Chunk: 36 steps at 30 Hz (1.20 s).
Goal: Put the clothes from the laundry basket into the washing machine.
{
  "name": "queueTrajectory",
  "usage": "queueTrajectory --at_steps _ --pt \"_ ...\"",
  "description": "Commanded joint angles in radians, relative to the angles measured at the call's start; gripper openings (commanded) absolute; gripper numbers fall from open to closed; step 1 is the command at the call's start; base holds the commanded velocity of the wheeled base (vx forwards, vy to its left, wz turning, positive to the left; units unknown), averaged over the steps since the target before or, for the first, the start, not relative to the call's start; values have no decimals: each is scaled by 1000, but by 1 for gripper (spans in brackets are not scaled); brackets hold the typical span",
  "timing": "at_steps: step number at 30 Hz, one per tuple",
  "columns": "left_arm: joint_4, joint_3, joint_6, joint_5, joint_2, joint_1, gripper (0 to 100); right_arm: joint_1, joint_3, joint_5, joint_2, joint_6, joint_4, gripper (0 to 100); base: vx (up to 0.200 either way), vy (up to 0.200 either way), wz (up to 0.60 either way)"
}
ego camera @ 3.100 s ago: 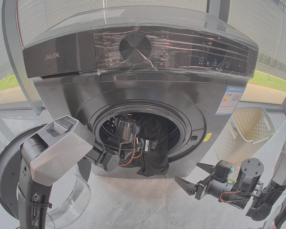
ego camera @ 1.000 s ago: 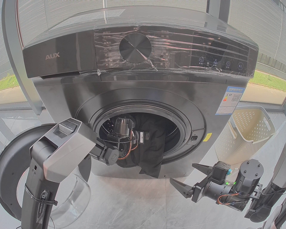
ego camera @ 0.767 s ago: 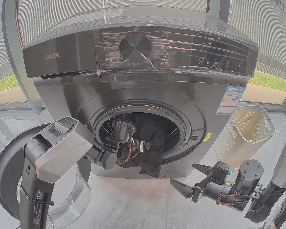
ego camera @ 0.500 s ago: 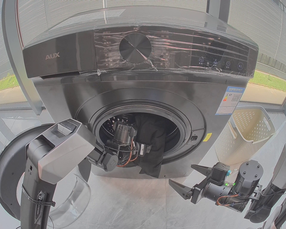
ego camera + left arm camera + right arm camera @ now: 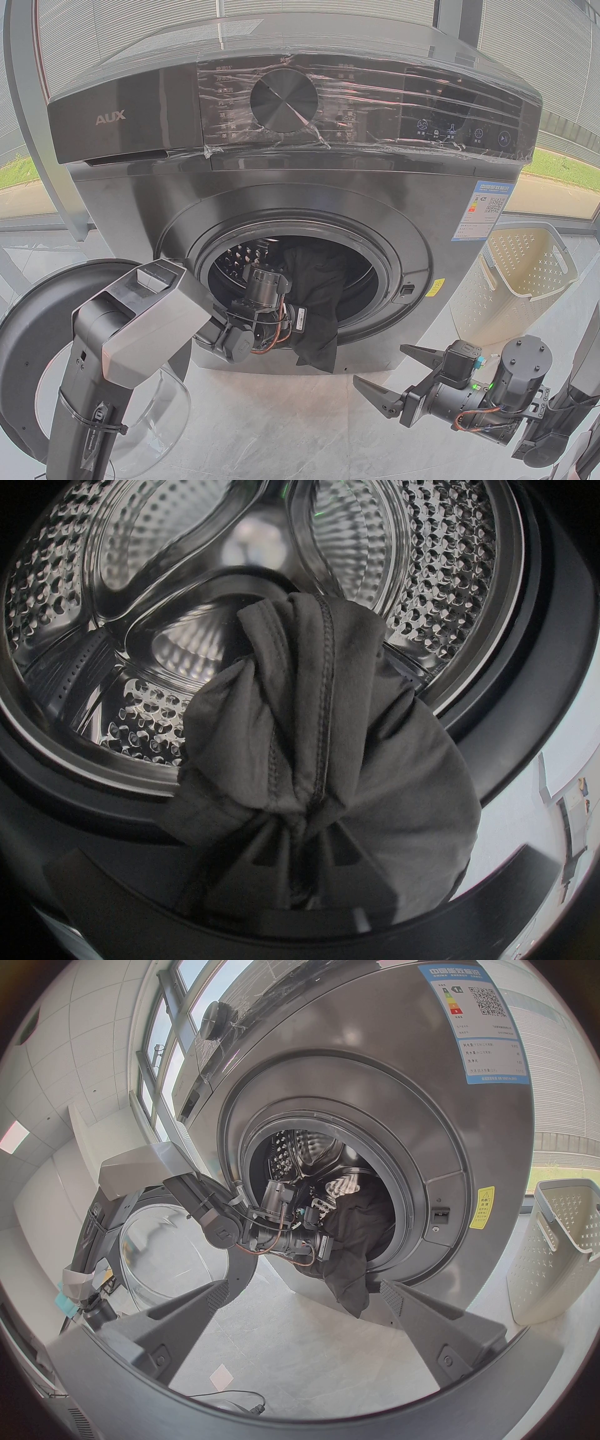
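A black garment (image 5: 320, 284) hangs over the lower lip of the washing machine's round opening (image 5: 400, 275), partly inside the drum and partly drooping down the front. My left gripper (image 5: 310, 317) is at the opening, shut on a bunched fold of the garment (image 5: 312, 730). The cloth wraps over the left gripper (image 5: 300, 861), with the steel drum (image 5: 187, 574) behind it. My right gripper (image 5: 392, 370) hangs open and empty low in front of the machine, to the right. From the right gripper (image 5: 306, 1329) I see the garment (image 5: 356, 1235) trailing out of the opening.
The machine's round glass door (image 5: 37, 350) stands swung open on the left, behind my left arm. A cream perforated laundry basket (image 5: 525, 275) leans to the right of the machine; no clothes show in it. Grey tiled floor (image 5: 300, 425) lies in front.
The garment's hanging end still hangs about as low as before. My left arm's elbow has shifted right and lower, the wrist staying at the opening. My right gripper drifted slightly left.
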<state>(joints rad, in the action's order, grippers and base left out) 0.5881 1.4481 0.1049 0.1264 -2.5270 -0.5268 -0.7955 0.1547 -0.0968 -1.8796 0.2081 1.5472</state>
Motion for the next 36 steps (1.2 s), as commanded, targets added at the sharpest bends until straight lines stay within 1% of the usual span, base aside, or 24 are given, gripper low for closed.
queueTrajectory --at_steps 1,3,4,5,7,8,10,13,20,21,27,28,30,31,32,36 --pt "4 77 10 9 -39 -1 0 -1 2 0 -3 1 1 100 0 0 0" --pt "6 120 15 19 -42 -1 0 -1 2 0 -3 1 1 100 0 0 0" --pt "10 144 22 25 -47 1 0 -2 0 0 -4 1 1 100 0 0 0" --pt "21 176 38 29 -50 1 0 -2 2 0 -4 1 1 100 0 0 0" --pt "47 252 72 53 -72 4 0 -5 2 0 -1 1 1 100 0 0 0" --pt "53 282 78 70 -81 5 0 -5 2 0 -1 1 1 100 0 0 0" --pt "58 347 81 91 -98 13 0 -5 2 0 -1 -1 1 100 0 0 0" --pt "58 379 82 93 -108 22 0 -7 2 0 -1 -1 1 100 0 0 0" --pt "65 353 82 93 -110 19 0 -5 2 0 -3 -1 1 100 0 0 0" --pt "65 353 82 93 -110 19 100 -5 2 0 -3 -1 1 100 0 0 0" --pt "58 322 84 93 -88 8 100 -4 2 0 -4 -3 1 100 0 0 0" --pt "49 276 84 93 -52 1 100 -5 2 0 -6 -1 1 100 0 0 0" --pt "47 264 82 93 -44 -2 100 -5 2 0 -7 -1 1 100 0 0 0" --pt "38 198 81 88 -18 -19 100 -5 2 0 -7 -1 1 100 0 0 0" --pt "35 169 81 81 -3 -32 100 -5 2 0 -7 -1 1 100 0 0 0" --pt "22 124 73 76 19 -50 100 -7 2 0 -7 -1 1 100 0 0 0"
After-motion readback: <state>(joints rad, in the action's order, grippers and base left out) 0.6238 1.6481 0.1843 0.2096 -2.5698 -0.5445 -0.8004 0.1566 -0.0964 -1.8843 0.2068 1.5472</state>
